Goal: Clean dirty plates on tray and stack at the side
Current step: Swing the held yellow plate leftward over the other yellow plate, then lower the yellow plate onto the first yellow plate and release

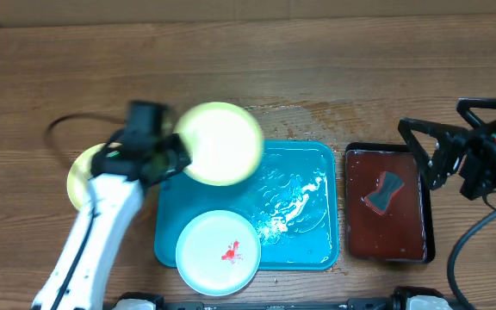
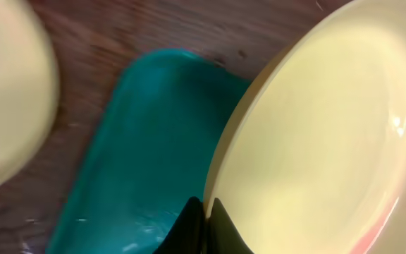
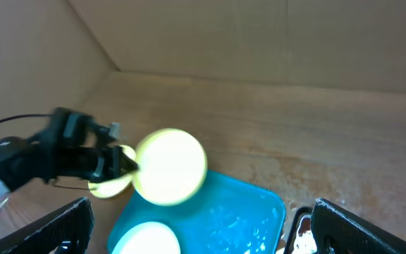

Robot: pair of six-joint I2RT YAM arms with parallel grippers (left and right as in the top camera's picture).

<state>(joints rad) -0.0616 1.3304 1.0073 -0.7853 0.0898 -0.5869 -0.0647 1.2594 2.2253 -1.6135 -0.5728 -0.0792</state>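
Left pincer (image 2: 204,220) tight on yellow plate (image 1: 222,142) rim, aloft over tray (image 1: 306,251) corner.

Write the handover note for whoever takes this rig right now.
Left gripper: shut on the rim of the held plate, which is yellow-green, raised and tilted over the far-left corner of the blue tray.
Right gripper: open and empty, by the black tray, where a dark sponge lies in brown liquid.
Second yellow-green plate: on the table left of the blue tray, partly under the left arm.
White plate: in the blue tray's near part, with a red smear.
Done: apparently one plate set aside.
Left: check the held plate's faint pink streak, stack it, then clean and stack the white plate.
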